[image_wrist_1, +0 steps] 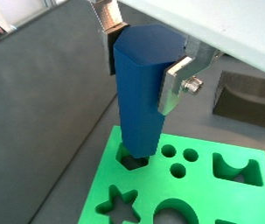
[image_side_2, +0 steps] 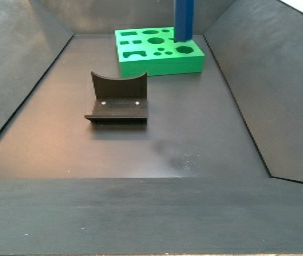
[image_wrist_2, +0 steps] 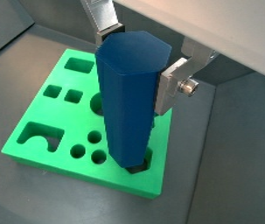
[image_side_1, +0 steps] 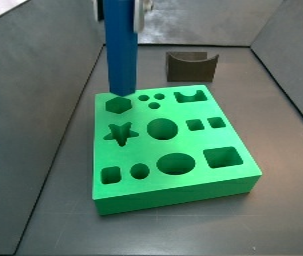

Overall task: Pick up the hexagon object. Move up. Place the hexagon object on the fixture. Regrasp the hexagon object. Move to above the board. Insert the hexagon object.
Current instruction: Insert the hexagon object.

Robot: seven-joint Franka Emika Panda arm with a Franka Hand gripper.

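Observation:
The hexagon object [image_wrist_1: 141,96] is a long blue bar standing upright, its lower end just above the hexagonal hole at a corner of the green board [image_wrist_1: 233,201]. Both wrist views show my gripper [image_wrist_2: 135,66] shut on the bar's upper end, one silver finger [image_wrist_2: 170,83] pressed against each side. In the side views the hexagon object [image_side_1: 120,50] rises from just above the board [image_side_1: 181,195] out of the top of the frame. The fixture [image_side_2: 115,100] stands bare on the floor, apart from the board [image_side_2: 147,62].
Sloping dark walls [image_side_1: 34,150] close in the grey floor on each side. The board carries several other holes, among them a star [image_side_1: 119,133] and circles. The fixture [image_side_1: 190,66] stands beyond the board's far edge.

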